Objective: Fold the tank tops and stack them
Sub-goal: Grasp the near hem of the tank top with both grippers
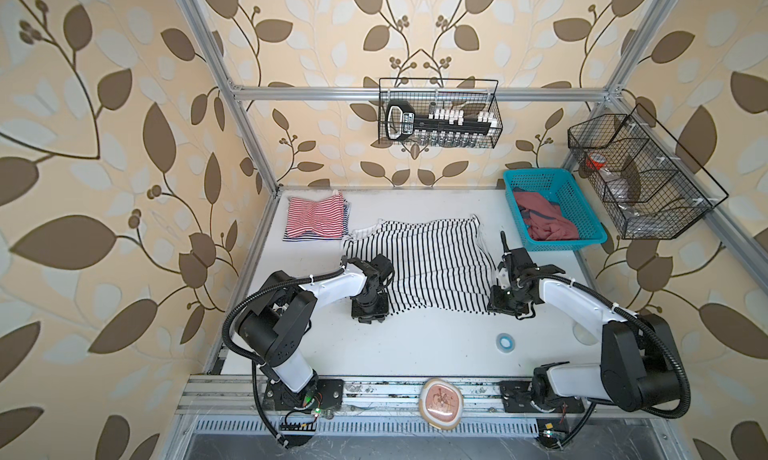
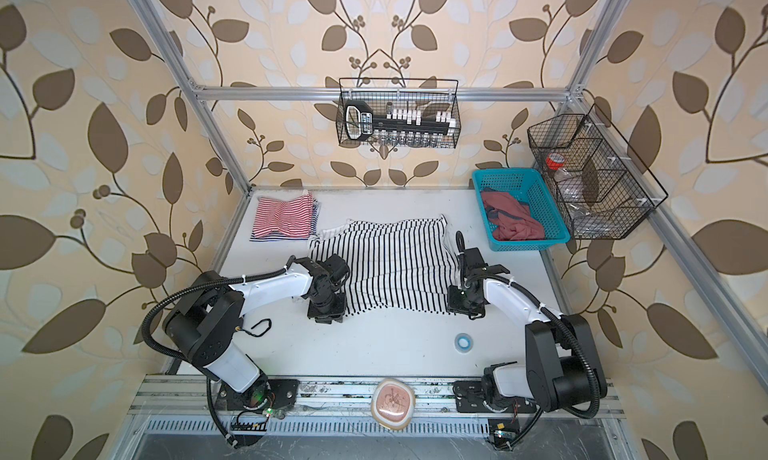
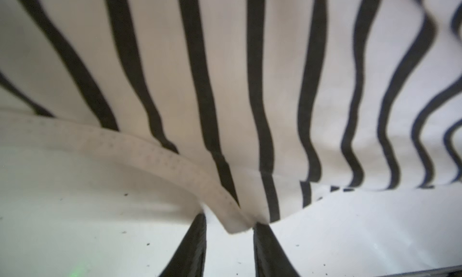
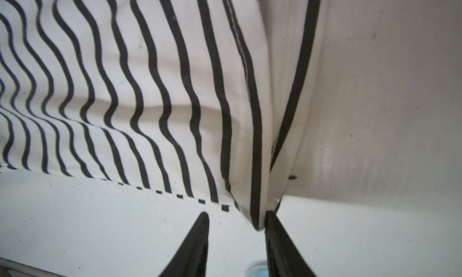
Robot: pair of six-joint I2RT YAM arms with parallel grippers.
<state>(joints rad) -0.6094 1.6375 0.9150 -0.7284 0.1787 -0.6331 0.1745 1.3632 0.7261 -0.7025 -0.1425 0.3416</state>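
Note:
A black-and-white striped tank top point(image 1: 424, 262) point(image 2: 395, 267) lies spread flat mid-table. My left gripper point(image 1: 371, 309) point(image 2: 326, 308) stands at its near left corner. In the left wrist view the jaws point(image 3: 230, 220) are apart, with the white-trimmed corner point(image 3: 232, 223) lying loose between the tips. My right gripper point(image 1: 509, 304) point(image 2: 465, 304) is at the near right corner, jaws point(image 4: 236, 218) apart, the bunched hem corner point(image 4: 257, 213) against one finger. A folded red-and-white striped tank top point(image 1: 316, 219) point(image 2: 284, 221) lies at the back left. A dusty red tank top point(image 1: 544, 221) point(image 2: 515, 221) sits crumpled in a teal basket point(image 1: 536, 173).
A blue tape roll point(image 1: 505, 341) lies on the table in front of the right gripper. A wire basket point(image 1: 438, 113) hangs on the back rail and another point(image 1: 640, 175) on the right. A pink and beige pad point(image 1: 441, 402) rests on the front rail.

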